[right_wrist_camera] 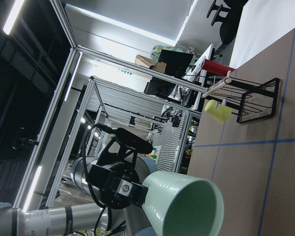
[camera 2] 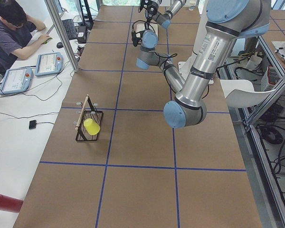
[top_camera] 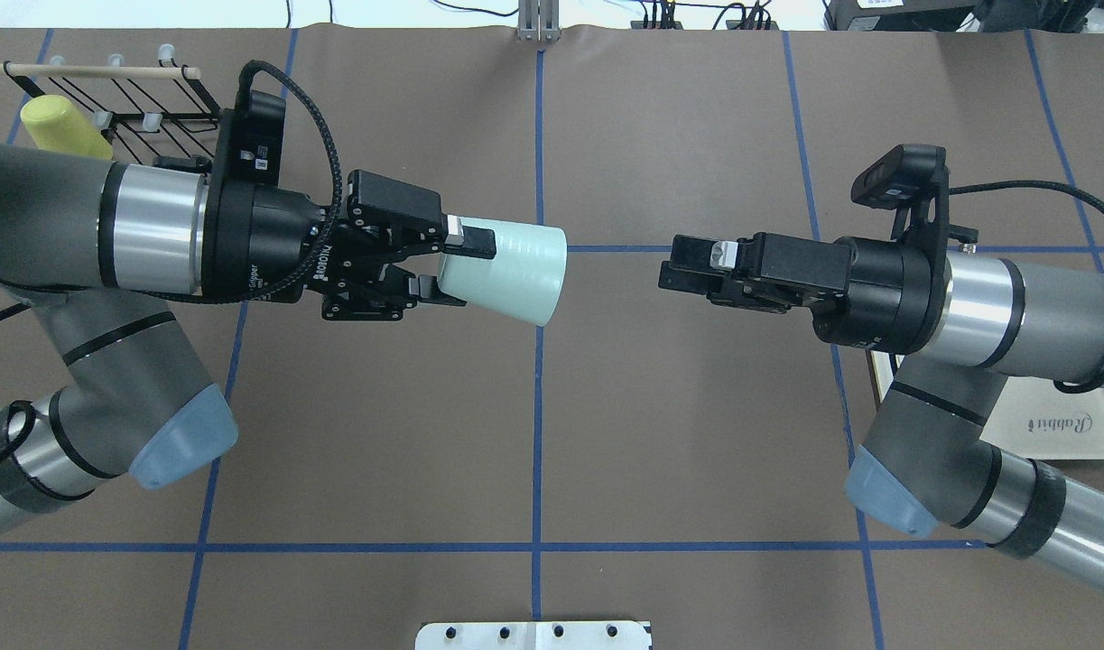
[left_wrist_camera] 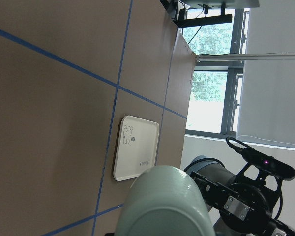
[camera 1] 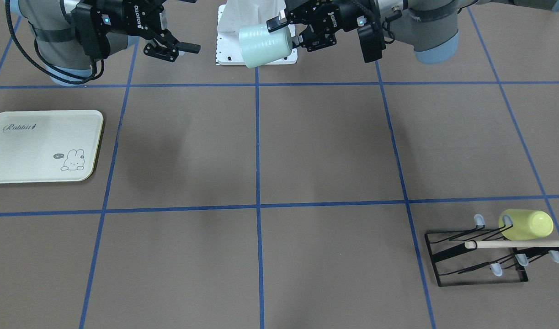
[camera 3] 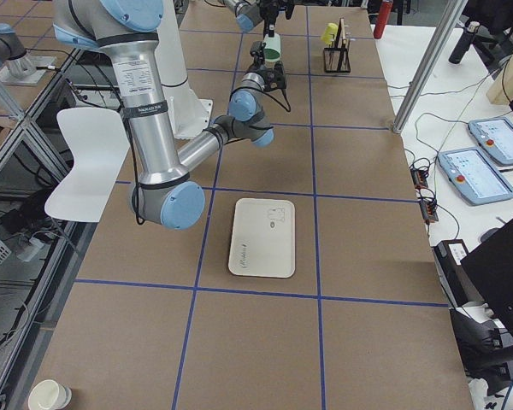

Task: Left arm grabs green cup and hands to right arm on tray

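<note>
My left claw [top_camera: 457, 266] is clamped on the bottom end of the green cup [top_camera: 515, 271], holding it sideways above the worktop [top_camera: 678, 433], mouth toward my right claw [top_camera: 669, 264], which stands open and apart from it, with the tray [camera 1: 14, 169] below and behind.

The green cup [top_camera: 506, 271] looks like smooth pale plastic with a soft sheen and faint fine rings round its wall. The table [camera 1: 325, 146] wears a matt brown paper-like sheet crossed by blue tape [camera 1: 257, 137], and the tray [camera 1: 28, 169] is smooth and slightly glossy. The rack [camera 1: 447, 252] is thin black wire carrying a bare wooden rod [camera 1: 517, 244], while the left arm [top_camera: 154, 226] and right arm [top_camera: 976, 302] show brushed silver metal beside matt grey.
</note>
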`<move>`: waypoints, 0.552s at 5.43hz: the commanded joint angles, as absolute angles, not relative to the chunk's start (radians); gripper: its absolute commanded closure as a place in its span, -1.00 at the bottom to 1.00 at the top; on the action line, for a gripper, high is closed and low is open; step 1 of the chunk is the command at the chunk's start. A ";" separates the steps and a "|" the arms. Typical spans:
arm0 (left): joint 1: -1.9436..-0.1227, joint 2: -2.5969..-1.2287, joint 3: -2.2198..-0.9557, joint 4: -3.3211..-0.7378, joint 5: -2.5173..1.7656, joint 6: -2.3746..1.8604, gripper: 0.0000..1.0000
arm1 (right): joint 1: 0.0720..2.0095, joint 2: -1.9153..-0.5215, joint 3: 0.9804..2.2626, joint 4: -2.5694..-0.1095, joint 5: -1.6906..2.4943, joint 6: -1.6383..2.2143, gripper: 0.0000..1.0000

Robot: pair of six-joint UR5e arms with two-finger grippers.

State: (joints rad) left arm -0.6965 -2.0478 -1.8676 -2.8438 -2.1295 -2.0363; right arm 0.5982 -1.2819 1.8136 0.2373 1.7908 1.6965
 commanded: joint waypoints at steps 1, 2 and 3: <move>-0.696 -2.071 -1.867 -2.884 -2.131 -2.101 0.65 | 0.539 -1.258 1.815 0.282 1.690 1.727 -0.98; -0.696 -2.083 -1.867 -2.902 -2.129 -2.126 0.65 | 0.510 -1.256 1.815 0.323 1.657 1.738 -0.98; -0.695 -2.089 -1.867 -2.904 -2.131 -2.128 0.65 | 0.503 -1.253 1.815 0.325 1.642 1.771 -0.98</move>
